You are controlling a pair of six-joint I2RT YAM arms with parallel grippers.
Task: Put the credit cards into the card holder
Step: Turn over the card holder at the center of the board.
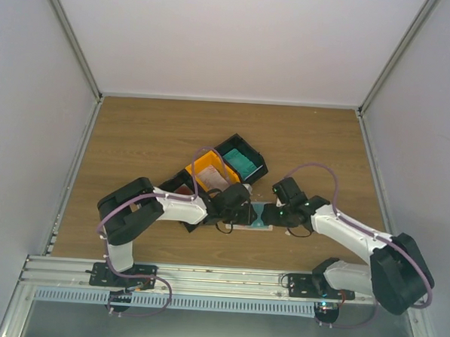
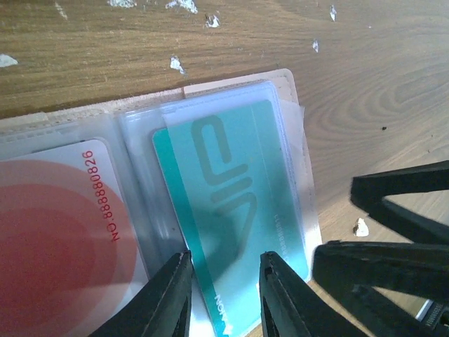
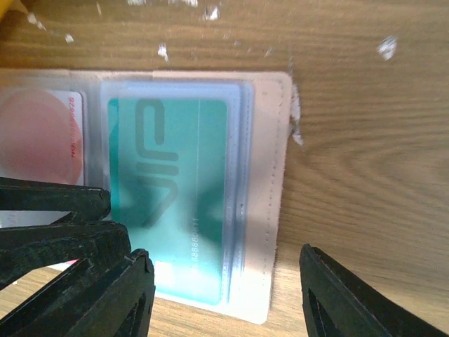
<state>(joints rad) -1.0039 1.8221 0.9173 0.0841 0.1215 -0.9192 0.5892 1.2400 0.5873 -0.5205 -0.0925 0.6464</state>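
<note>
The card holder (image 1: 246, 226) lies open and flat on the wood between my two grippers. Its beige rim (image 2: 280, 81) (image 3: 270, 140) frames clear pockets. A teal credit card (image 2: 231, 189) (image 3: 168, 175) sits in the right pocket, its left edge peeking out of it. A white card with red rings (image 2: 56, 232) (image 3: 42, 140) fills the left pocket. My left gripper (image 2: 224, 258) (image 1: 244, 209) hovers over the teal card's near end, jaws narrowly apart and holding nothing. My right gripper (image 3: 224, 254) (image 1: 271, 214) stands half open over the holder's near right corner.
The joined trays stand just behind the holder: an orange one (image 1: 202, 167) with a pale card, a black one (image 1: 251, 170) with teal cards. Small white scraps (image 2: 175, 64) (image 3: 298, 112) dot the wood. The two grippers' fingers nearly touch each other.
</note>
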